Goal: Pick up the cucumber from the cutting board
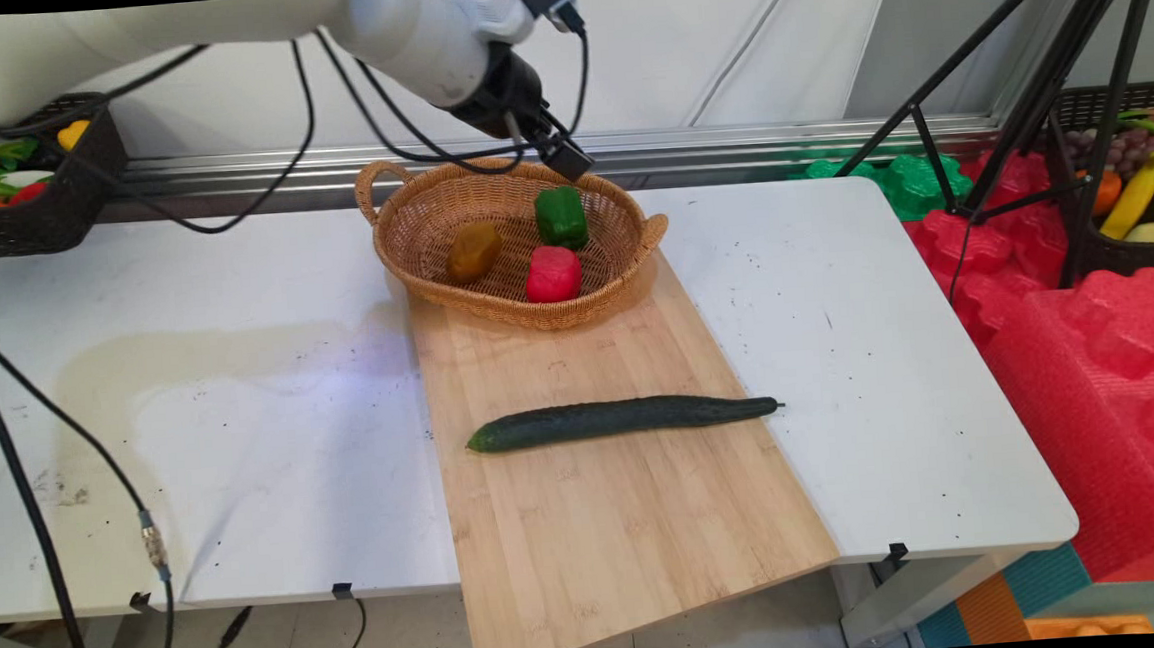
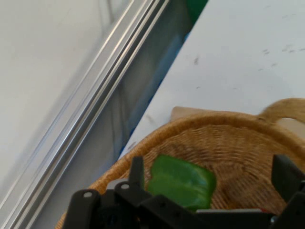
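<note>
The claw (image 1: 567, 157) is hanging wide open and empty over the far rim of the basket (image 1: 411, 229). The green pepper (image 1: 560, 216) is lying just below it, between its fingers (image 2: 137, 171) in the hand view. In the basket, a red pepper (image 1: 553, 273) is sitting at 6 o'clock from the green one and a brownish one (image 1: 473, 250) at 9 o'clock. The basket is standing on a wooden board (image 1: 599, 523), where a cucumber (image 1: 623, 418) is lying nearer the camera. The board is resting on the white table (image 1: 191, 408).
</note>
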Available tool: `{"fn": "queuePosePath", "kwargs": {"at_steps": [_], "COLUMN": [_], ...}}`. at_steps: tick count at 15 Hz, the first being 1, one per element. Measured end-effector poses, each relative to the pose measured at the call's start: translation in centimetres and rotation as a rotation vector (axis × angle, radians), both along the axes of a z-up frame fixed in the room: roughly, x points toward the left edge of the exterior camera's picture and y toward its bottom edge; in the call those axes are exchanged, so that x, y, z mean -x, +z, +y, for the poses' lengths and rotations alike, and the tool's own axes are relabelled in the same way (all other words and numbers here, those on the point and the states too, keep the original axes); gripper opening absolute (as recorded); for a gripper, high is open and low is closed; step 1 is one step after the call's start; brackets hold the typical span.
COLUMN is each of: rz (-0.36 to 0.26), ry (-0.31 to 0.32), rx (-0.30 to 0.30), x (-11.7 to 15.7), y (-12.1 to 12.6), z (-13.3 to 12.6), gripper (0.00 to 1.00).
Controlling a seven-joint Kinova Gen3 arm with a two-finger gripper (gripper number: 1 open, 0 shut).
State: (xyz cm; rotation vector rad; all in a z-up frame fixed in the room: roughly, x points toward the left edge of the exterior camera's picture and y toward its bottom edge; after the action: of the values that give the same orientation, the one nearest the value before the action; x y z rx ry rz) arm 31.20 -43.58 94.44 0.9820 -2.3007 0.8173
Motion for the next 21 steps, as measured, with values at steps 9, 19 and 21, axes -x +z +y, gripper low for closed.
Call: {"fn": "queuePosePath", "kwargs": {"at_steps": [9,19,21], "rz": [0.066,0.106,0.110], "ry": [-0.155,-0.244,-0.253], "rx": [-0.012,-0.063,-0.069], "x": [-3.7,-7.1,-7.5], "y": [3.0,4.2,4.3], "z": [7.0,13.5,14.2], "gripper": [1.00,1.00,1.00]}}
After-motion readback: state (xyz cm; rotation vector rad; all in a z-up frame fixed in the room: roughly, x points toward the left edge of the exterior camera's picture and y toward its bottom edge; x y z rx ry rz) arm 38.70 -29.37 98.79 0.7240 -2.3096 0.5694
